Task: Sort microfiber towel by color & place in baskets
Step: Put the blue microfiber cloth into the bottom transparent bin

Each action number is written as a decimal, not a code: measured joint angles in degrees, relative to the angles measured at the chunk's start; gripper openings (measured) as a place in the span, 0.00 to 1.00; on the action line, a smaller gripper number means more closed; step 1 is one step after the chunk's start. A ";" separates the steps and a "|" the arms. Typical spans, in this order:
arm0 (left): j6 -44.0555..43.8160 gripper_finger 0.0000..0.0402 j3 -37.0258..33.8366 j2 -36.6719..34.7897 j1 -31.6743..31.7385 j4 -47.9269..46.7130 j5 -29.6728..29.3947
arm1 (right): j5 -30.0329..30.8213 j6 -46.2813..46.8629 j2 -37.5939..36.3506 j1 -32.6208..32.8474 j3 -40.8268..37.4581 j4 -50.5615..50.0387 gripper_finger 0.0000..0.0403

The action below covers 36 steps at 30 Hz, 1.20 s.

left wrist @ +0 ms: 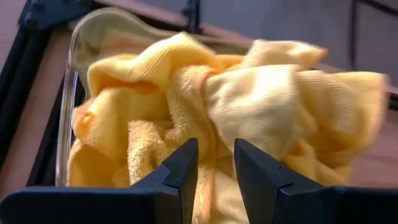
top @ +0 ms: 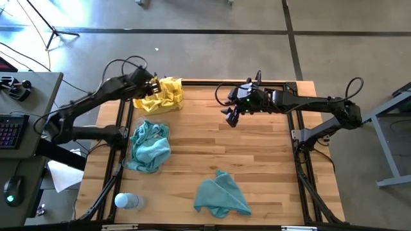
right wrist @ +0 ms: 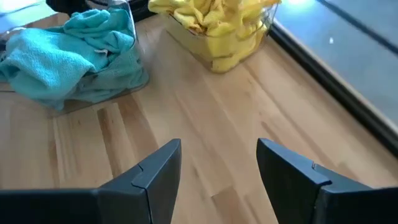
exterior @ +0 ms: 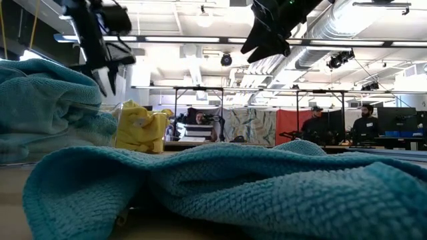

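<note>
**Yellow and teal bins filled, one teal towel loose on the table**

Your left gripper (top: 153, 85) hangs just over the yellow towels (top: 164, 95) at the far left of the wooden table (top: 257, 160). In the left wrist view its fingers (left wrist: 180, 165) stand a narrow gap apart with nothing pinched between them, the yellow pile (left wrist: 236, 112) bulging out of its clear basket (left wrist: 78, 46) right below.

Your right gripper (top: 231, 117) sits raised over bare wood near the far middle of the table, its jaws half open and empty; the right wrist view shows only planks between the fingers (right wrist: 155, 168).

Just nearer than the yellow bin, on the left side, you have a heap of teal towels (top: 149, 146) in the second clear basket (right wrist: 127, 25). One more teal towel (top: 220, 194) lies crumpled on the table at the near middle, well apart from both bins and both grippers. A small pale bottle (top: 126, 201) lies at the near left corner.
</note>
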 joint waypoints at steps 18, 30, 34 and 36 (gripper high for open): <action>29.80 0.23 0.09 -12.82 -33.22 2.26 4.35 | 18.04 12.04 0.99 18.25 -0.07 11.59 0.51; 33.18 0.23 0.11 -12.29 -51.73 2.18 4.14 | 27.88 19.91 14.28 33.03 13.06 3.57 0.51; 32.64 0.23 0.11 -12.28 -54.74 2.18 4.12 | 23.73 29.55 23.61 34.33 25.56 -14.99 0.51; 31.88 0.23 0.11 -12.30 -55.96 2.20 4.04 | 19.08 35.68 28.07 34.24 31.47 -24.51 0.51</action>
